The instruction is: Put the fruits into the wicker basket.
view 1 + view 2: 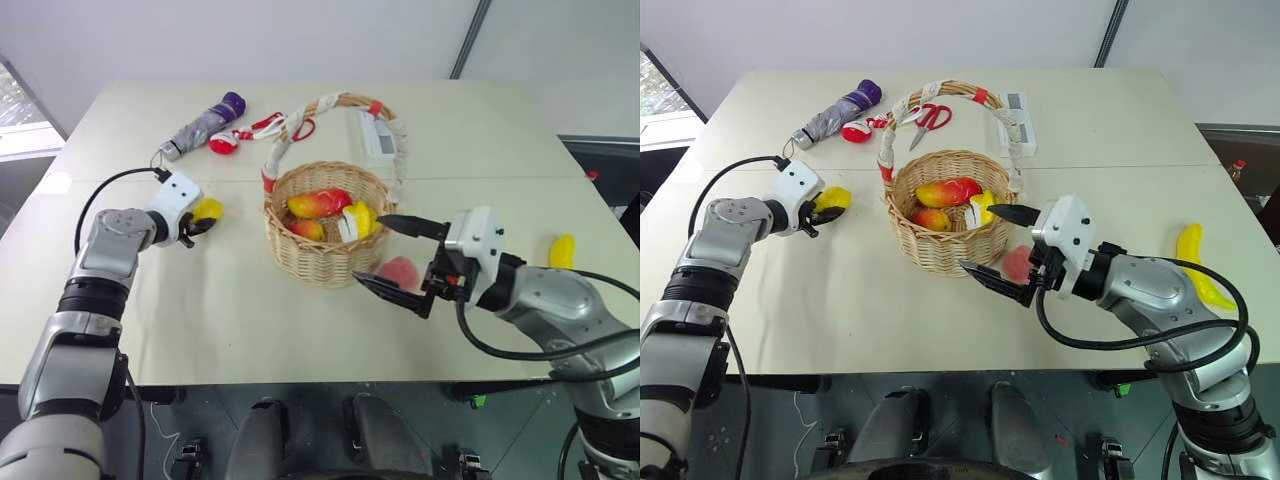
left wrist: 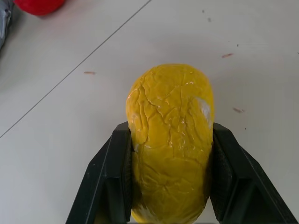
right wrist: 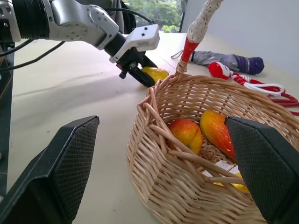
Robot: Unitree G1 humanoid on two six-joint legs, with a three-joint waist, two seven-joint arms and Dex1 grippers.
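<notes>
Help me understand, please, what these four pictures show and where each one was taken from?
Two are from a humanoid robot's head, looking down over a table; two are from cameras on its wrists. The left gripper is shut on a yellow lemon-like fruit beside the wicker basket, which holds two mangoes and a yellow fruit. The right gripper is open near the basket, with a pink peach behind it. A banana, scissors and a folded umbrella also lie there.

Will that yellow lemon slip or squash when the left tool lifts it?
The lemon looks rounded and glossy, so it may slide forward. Its wrinkled skin hints at soft, light plastic that probably gives slightly. The left tool clamps both flanks low, which likely holds.
</notes>
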